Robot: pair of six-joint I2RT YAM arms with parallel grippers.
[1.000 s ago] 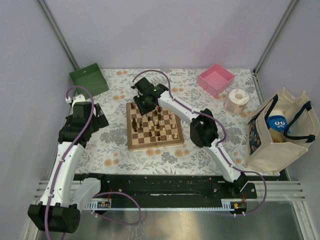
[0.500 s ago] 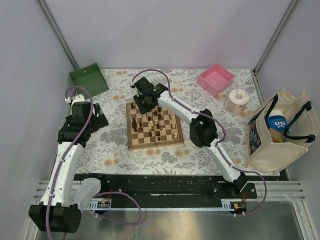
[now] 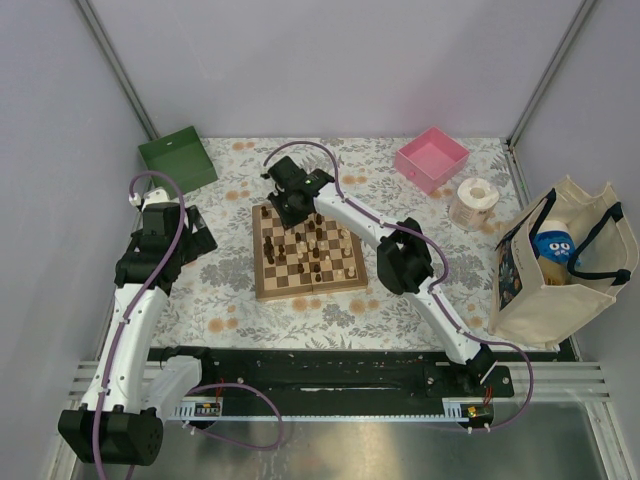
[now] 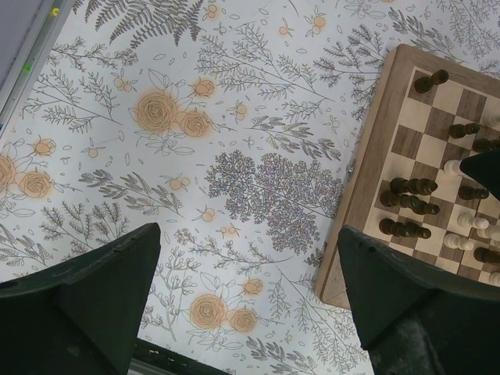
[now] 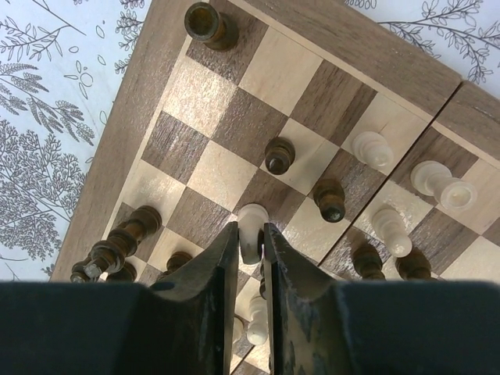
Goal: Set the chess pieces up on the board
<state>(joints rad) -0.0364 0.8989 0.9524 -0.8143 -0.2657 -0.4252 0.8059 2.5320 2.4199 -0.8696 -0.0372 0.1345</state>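
Note:
The wooden board (image 3: 262, 283) lies mid-table with dark and cream chess pieces (image 3: 312, 248) scattered on its squares. My right gripper (image 5: 251, 234) is over the board's far left part (image 3: 287, 210). It is shut on a cream piece (image 5: 251, 228) held between its fingertips (image 5: 228, 244) above the squares. Dark pieces (image 5: 280, 154) and cream pieces (image 5: 372, 148) stand around it. My left gripper (image 4: 248, 269) is open and empty over the flowered cloth, left of the board (image 4: 367, 180); it shows in the top view (image 3: 190, 240).
A green box (image 3: 177, 157) sits at the far left, a pink box (image 3: 432, 158) at the far right. A paper roll (image 3: 473, 203) and a cloth bag (image 3: 556, 265) stand on the right. The flowered cloth (image 4: 195, 156) covers the table.
My right gripper has stayed almost in place and closed its fingers further. The left arm has not moved.

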